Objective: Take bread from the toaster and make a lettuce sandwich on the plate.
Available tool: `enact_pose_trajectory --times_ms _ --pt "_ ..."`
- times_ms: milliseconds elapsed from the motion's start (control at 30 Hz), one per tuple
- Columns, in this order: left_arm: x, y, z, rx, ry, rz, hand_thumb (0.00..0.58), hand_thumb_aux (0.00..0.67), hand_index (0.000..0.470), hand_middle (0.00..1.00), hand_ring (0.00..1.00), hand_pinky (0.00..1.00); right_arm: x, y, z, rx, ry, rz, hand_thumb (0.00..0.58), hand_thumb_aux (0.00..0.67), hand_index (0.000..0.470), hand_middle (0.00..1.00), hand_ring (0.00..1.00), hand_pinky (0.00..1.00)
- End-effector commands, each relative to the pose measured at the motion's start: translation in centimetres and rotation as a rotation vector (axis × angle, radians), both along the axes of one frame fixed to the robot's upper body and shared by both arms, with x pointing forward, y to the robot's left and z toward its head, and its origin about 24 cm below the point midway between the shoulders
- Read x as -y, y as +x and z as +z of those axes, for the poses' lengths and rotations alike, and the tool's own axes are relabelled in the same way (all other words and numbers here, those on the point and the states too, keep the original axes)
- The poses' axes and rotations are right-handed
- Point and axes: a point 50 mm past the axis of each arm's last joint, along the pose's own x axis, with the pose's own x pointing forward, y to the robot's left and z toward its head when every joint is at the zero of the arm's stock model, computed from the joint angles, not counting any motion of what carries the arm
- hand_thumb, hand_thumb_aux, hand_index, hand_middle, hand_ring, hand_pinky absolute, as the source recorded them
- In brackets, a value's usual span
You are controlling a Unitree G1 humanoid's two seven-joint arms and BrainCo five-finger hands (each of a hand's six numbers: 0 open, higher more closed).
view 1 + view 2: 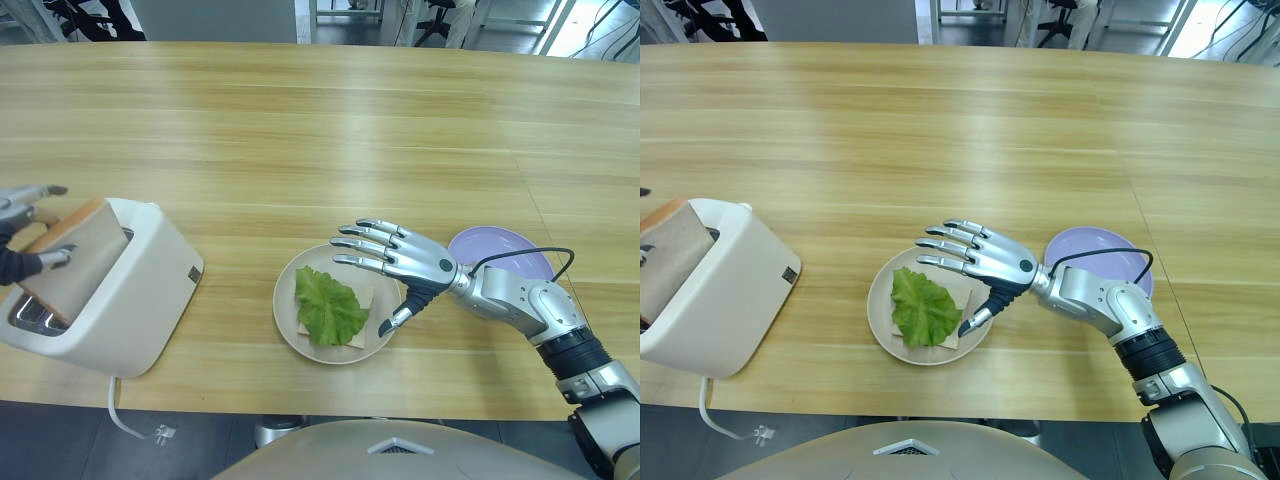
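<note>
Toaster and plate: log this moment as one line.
left robot hand: gripping bread in toaster | right robot hand: open over plate | plate: slice with lettuce on top

We see a big wooden table (300, 130). A white toaster (140, 290) sits on the left, a tan plate (284, 310) in the middle, a purple dish (505, 250) beside it.
</note>
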Motion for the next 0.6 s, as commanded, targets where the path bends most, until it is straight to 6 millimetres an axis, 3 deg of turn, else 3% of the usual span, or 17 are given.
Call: enact_pose_trajectory --times_ms 33,300,600 --pt "0.3 0.0 2.1 0.065 0.037 -0.034 0.580 0.670 0.460 0.00 0.00 0.00 -0.1 0.3 0.0 0.010 -0.007 -0.004 0.000 0.000 0.000 0.00 0.00 0.00" --pt "0.9 0.8 3.9 0.147 0.075 -0.088 0.580 0.670 0.460 0.00 0.00 0.00 -0.2 0.5 0.0 0.014 -0.002 -0.003 0.000 0.000 0.000 0.00 0.00 0.00" --pt "5.0 3.8 5.4 0.225 0.087 -0.299 0.580 0.670 0.460 0.00 0.00 0.00 0.6 0.7 0.6 0.036 0.004 -0.039 0.000 0.000 0.000 0.00 0.00 0.00"
